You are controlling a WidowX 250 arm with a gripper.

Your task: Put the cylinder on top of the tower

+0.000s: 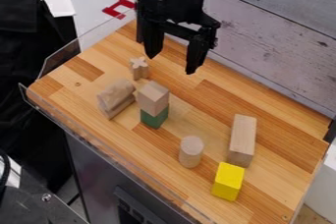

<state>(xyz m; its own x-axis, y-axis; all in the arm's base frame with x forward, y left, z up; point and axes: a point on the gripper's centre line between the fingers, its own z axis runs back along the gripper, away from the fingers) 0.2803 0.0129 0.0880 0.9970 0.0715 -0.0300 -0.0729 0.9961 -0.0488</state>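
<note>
Near the tower [153,100] stands the cylinder [191,152], which the gripper [172,65], wide open and empty, should pinch squarely and keep upright.

Open gripper [173,63] hanging downward.

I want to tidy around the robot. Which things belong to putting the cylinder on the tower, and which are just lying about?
For the job:
- upright wooden cylinder
- tower: wooden cube on green block
- gripper

Lying about:
- yellow block
- long wooden block
- star-shaped block
- rounded wooden piece beside the tower
</note>
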